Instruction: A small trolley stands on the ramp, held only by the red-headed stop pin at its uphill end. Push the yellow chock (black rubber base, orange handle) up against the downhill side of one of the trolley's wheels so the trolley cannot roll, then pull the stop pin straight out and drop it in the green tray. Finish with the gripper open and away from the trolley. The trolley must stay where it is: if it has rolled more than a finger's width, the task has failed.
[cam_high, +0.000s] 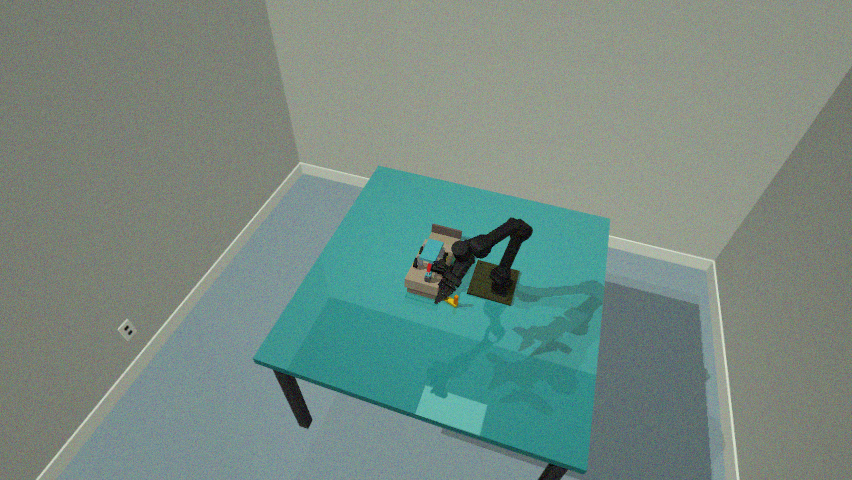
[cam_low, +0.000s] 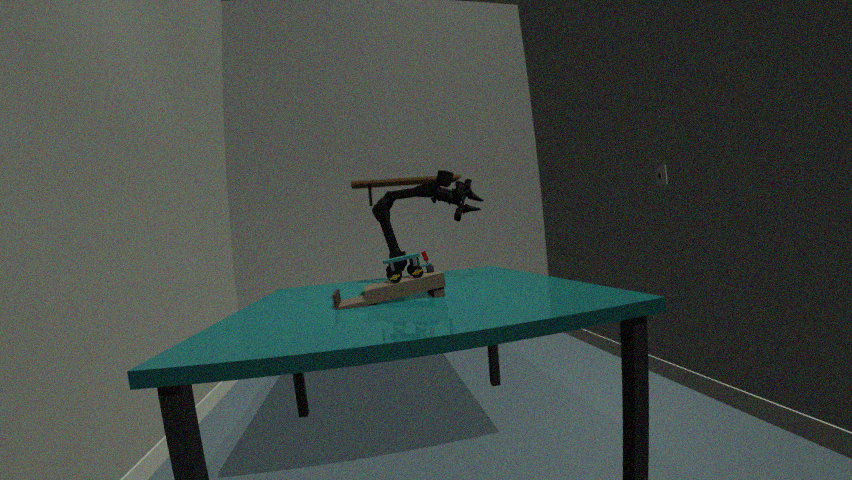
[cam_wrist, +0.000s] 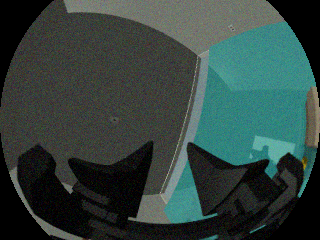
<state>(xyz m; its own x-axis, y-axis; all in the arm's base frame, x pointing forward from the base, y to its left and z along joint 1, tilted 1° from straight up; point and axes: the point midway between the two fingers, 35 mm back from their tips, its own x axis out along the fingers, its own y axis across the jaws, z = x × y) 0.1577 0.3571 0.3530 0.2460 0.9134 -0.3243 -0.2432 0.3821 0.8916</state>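
The trolley with a light-blue deck and black wheels stands on the wooden ramp. The stop pin's red head shows at its uphill end. The yellow chock with its orange handle lies on the table beside the ramp's high end, apart from the trolley. My gripper is partly open and empty, rolled sideways, high above the table. The green tray is hidden behind the arm in the top view.
The arm's base stands on a dark board to the right of the ramp. An upright end stop stands at the ramp's low end. A pale patch shows near the edge of the teal table.
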